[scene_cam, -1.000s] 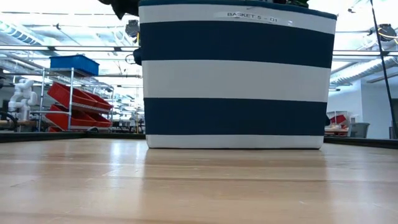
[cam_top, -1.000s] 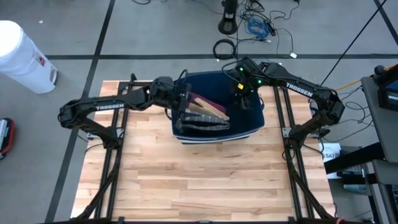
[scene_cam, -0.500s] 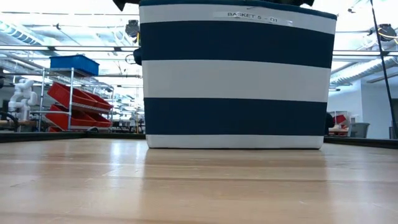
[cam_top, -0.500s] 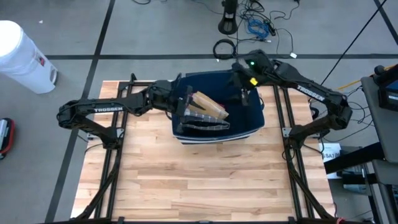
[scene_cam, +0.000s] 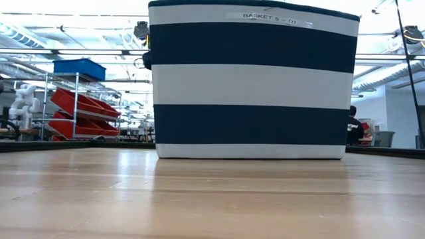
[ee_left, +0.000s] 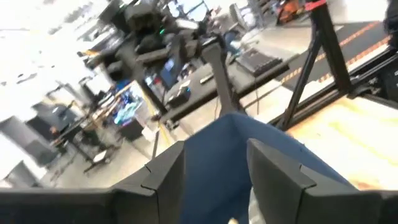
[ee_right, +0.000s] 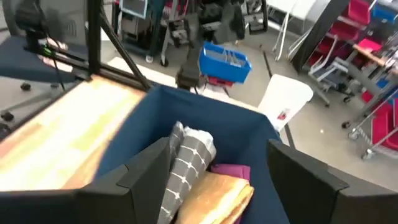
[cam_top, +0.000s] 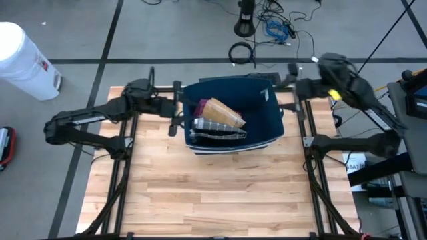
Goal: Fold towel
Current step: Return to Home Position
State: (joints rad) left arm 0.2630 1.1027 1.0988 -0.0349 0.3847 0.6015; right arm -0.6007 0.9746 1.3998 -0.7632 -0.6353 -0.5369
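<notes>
A wooden table [cam_top: 220,193] is seen from above; a blue bin [cam_top: 270,117] is set at its far middle. In the low view the bin's side is striped dark blue and white.

The left gripper [cam_top: 176,112] is held just beside the bin's left wall, outside the bin. In the left wrist view its two fingers [ee_left: 165,177] are spread apart; nothing is held between them, and the blue rim is seen past them.

The right gripper [cam_top: 287,77] is held by the table's far right edge, near the bin's far right corner and outside it. Its fingers [ee_right: 149,168] are spread wide too; nothing is pinched.

A stack of folded towels [cam_top: 217,123] is laid inside the bin, nearer the left wall than the right. The stack is made of a few towels:
- A gray checked towel [cam_top: 217,132] is seen along the near side.
- A tan towel [cam_top: 225,113] is laid on top, tilted.
- A purple-pink towel [cam_top: 200,107] is tucked under the tan one; only its edge is shown.

The right part of the bin's floor is left bare.
</notes>
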